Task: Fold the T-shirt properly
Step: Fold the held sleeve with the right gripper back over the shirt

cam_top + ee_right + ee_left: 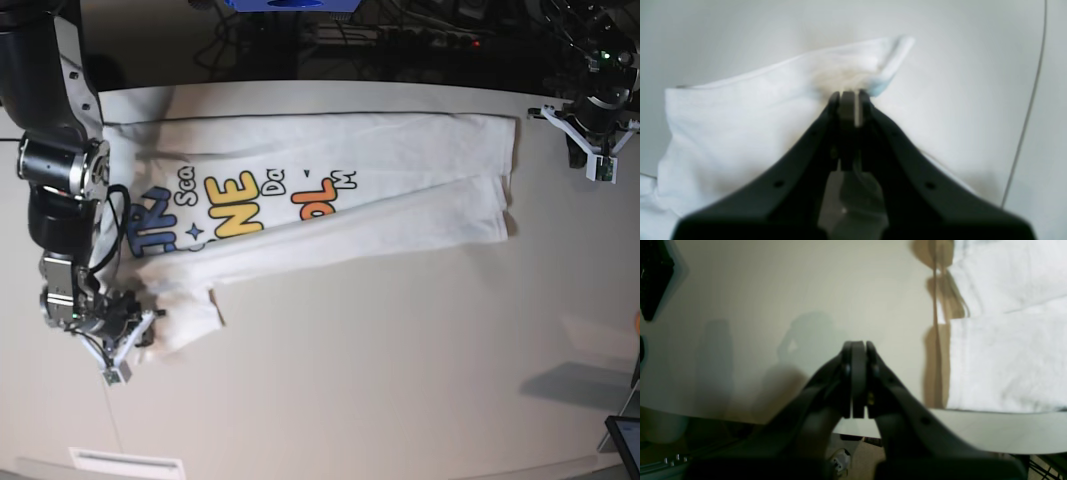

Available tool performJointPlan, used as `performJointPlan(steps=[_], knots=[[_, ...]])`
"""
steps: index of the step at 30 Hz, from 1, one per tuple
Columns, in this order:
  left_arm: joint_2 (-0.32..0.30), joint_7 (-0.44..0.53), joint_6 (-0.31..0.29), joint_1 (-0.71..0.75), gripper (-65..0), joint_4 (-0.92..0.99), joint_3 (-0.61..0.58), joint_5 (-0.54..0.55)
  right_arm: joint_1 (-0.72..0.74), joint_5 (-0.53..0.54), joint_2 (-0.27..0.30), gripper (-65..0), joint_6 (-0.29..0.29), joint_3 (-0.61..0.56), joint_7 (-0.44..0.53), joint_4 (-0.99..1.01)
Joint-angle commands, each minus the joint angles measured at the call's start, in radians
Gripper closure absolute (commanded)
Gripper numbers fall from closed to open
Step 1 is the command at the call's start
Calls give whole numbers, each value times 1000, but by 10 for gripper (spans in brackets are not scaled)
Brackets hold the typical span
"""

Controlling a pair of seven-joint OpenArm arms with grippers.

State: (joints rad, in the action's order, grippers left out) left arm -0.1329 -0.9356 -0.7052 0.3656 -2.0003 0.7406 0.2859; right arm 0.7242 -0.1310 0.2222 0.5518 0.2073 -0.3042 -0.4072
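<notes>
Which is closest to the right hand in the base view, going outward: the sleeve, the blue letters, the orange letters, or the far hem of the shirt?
1. Sleeve: pinched in the right hand, at the view's lower left.
2. Blue letters: just above, on the left part of the T-shirt.
3. Orange letters: mid-shirt.
4. Far hem: right end, near the left hand.

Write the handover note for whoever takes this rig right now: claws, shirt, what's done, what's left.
Right claw: shut on the T-shirt, pinching a sleeve edge at the near corner.
Left claw: shut, empty, above bare table beside the shirt's far end.
Shirt: lies flat across the table, print up, one long side already folded over part of the print.
Done: first lengthwise fold.
Left: bring the held sleeve in, fold the other side, then fold the shirt across its length.
</notes>
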Motion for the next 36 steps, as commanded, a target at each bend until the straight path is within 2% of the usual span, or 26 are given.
performJointPlan(steps=[1,7,17,28,36], knots=[[-14,16,7,-3,0,-14,4,3,19,0,9,-3,1,4,-13,-37],[-15,16,7,-3,0,-12,4,3,-53,1,4,-3,4,4,-76,-220],[-15,16,7,-4,0,2,3,3,-131,1,3,-3,7,4,-238,-474],[-15,16,7,-4,0,2,3,3,-257,1,-42,-3,7,2,-455,-800],[-15,16,7,-4,0,8,3,3,-361,1,-45,-3,7,2,-591,-1014]])
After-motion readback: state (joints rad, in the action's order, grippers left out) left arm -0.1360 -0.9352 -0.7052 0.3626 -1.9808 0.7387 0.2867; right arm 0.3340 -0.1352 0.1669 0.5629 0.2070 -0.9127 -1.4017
